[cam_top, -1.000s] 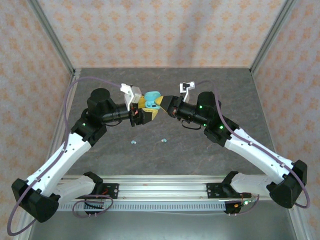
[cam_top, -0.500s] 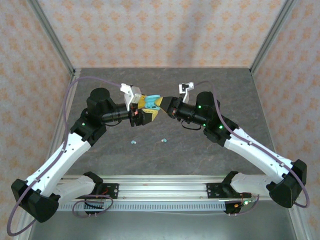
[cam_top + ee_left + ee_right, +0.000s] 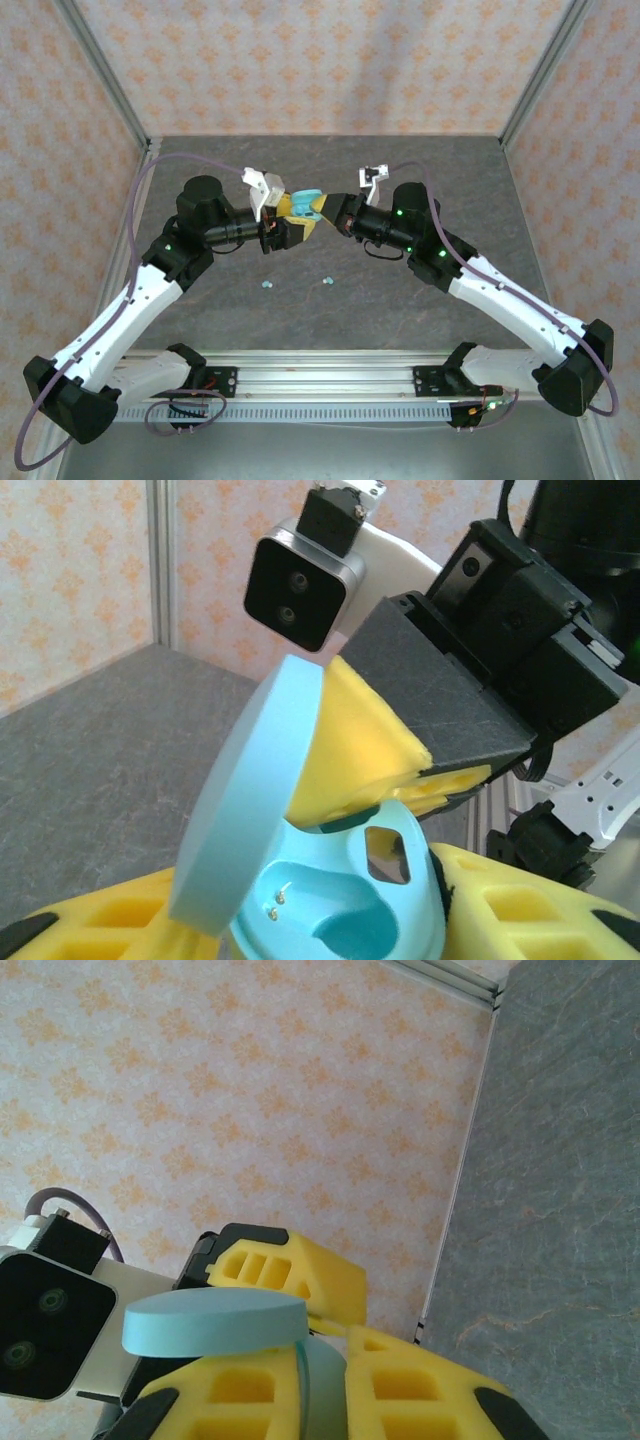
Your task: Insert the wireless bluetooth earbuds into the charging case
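Top external view: on the tabletop point(image 3: 400, 310), one light teal earbud point(image 3: 266, 284) lay loose, a second earbud point(image 3: 327, 280) apart to its right. Farther back, aloft, the left pincer point(image 3: 296, 216) gripped the open teal charging case point(image 3: 308, 195) by its base; the right pincer point(image 3: 319, 207) was nearly shut just inside its raised lid point(image 3: 250, 790).

Dark grey stone-patterned tabletop point(image 3: 480, 180), matte. Peach wallpaper panels with orange floral motif point(image 3: 320, 60) stand at far, left and right sides. Slanted aluminium corner posts point(image 3: 108, 75) rise far left and far right. Slotted aluminium rail point(image 3: 330, 368) runs along the near edge.
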`<act>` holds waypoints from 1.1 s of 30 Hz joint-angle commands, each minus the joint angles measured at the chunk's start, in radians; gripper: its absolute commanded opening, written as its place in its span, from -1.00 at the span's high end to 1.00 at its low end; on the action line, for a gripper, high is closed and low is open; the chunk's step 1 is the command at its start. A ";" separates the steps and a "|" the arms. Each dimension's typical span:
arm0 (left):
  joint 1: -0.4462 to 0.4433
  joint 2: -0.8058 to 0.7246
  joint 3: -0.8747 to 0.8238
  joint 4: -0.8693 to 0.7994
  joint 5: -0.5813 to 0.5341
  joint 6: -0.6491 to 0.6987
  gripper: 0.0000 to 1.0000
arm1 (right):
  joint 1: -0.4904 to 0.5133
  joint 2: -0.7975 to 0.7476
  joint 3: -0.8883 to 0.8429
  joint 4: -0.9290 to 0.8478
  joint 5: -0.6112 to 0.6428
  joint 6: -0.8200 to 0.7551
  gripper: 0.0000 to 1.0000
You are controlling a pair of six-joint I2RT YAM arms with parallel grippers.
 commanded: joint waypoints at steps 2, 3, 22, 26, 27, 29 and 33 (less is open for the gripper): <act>0.003 0.003 0.023 0.010 0.027 0.000 0.17 | -0.009 -0.024 0.033 0.021 -0.020 0.008 0.72; 0.002 0.004 0.025 0.006 0.030 0.001 0.21 | -0.010 -0.025 0.033 0.023 -0.020 0.010 0.72; 0.003 0.026 0.036 0.030 0.084 -0.033 0.83 | -0.028 -0.021 0.049 0.021 0.003 -0.001 -0.07; 0.002 0.018 0.030 0.030 0.086 -0.034 0.86 | -0.047 -0.025 0.046 -0.011 0.037 0.010 -0.13; 0.003 0.017 0.028 0.031 0.084 -0.034 0.86 | -0.053 -0.029 0.042 -0.020 0.051 0.015 -0.13; 0.002 0.012 0.026 0.025 0.077 -0.034 0.87 | -0.064 -0.041 0.029 -0.021 0.064 0.025 -0.14; 0.002 -0.004 0.012 0.020 0.039 -0.032 0.93 | -0.073 -0.067 0.023 -0.023 0.060 0.022 -0.15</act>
